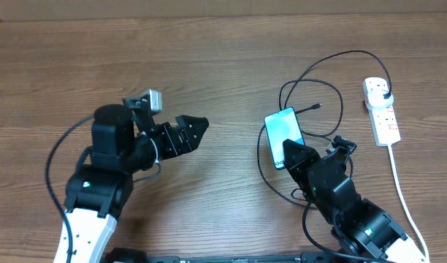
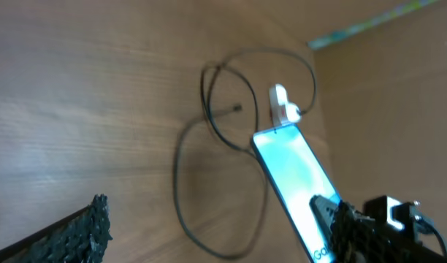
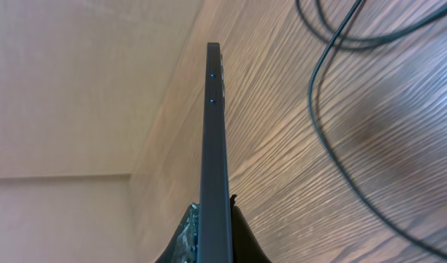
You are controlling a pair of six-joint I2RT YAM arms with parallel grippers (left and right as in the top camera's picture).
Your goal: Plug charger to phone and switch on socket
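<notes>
The phone has a light-blue screen and is held tilted off the table by my right gripper, which is shut on its near end. In the right wrist view the phone is edge-on between the fingers. The left wrist view shows the phone and the right gripper on it. The black charger cable loops around the phone; its connector tip lies free and its plug sits in the white socket strip. My left gripper is open and empty, left of the phone.
The socket strip's white cord runs along the right side toward the front edge. A cable loop lies on the wood between the two grippers. Cable also shows in the right wrist view.
</notes>
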